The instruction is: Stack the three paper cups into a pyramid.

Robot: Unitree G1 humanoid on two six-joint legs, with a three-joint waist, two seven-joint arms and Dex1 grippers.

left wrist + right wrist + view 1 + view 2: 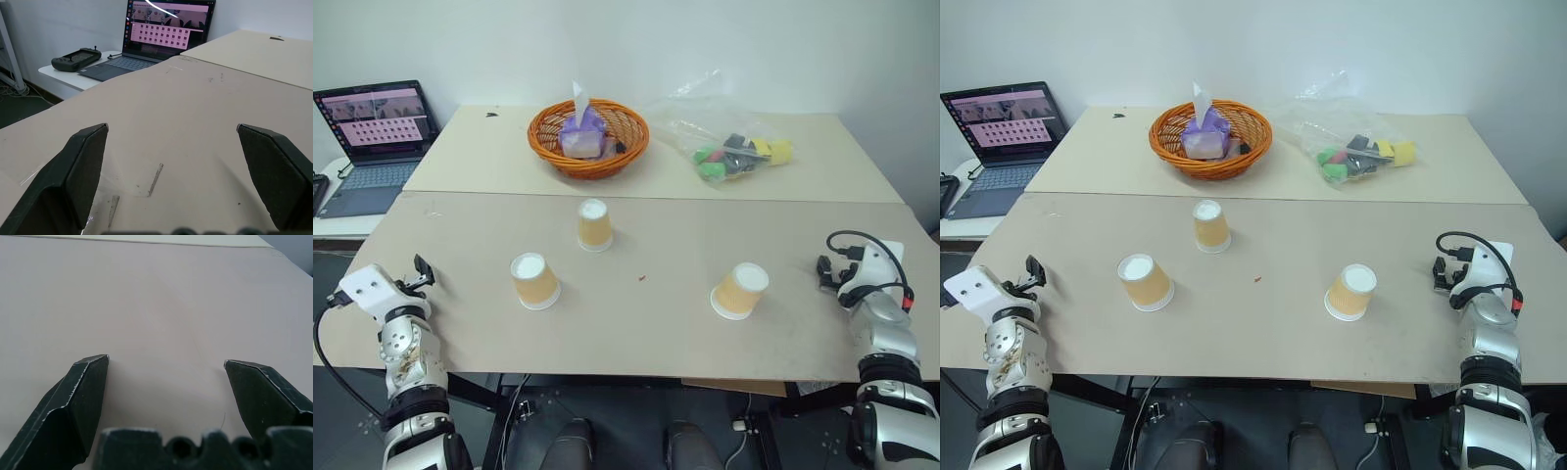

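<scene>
Three paper cups stand upside down and apart on the near table, tan sides with white bases up. One cup is in the middle toward the back, one is front left, and one is front right. My left gripper rests over the table's left edge, well left of the front-left cup. In the left wrist view it is open, with bare tabletop between its fingers. Near the right edge, right of the front-right cup, my right gripper is also open and empty in its wrist view.
An orange basket holding a purple tissue pack sits on the far table. Right of it lies a clear plastic bag of coloured items. A laptop and a controller are on a side table at left.
</scene>
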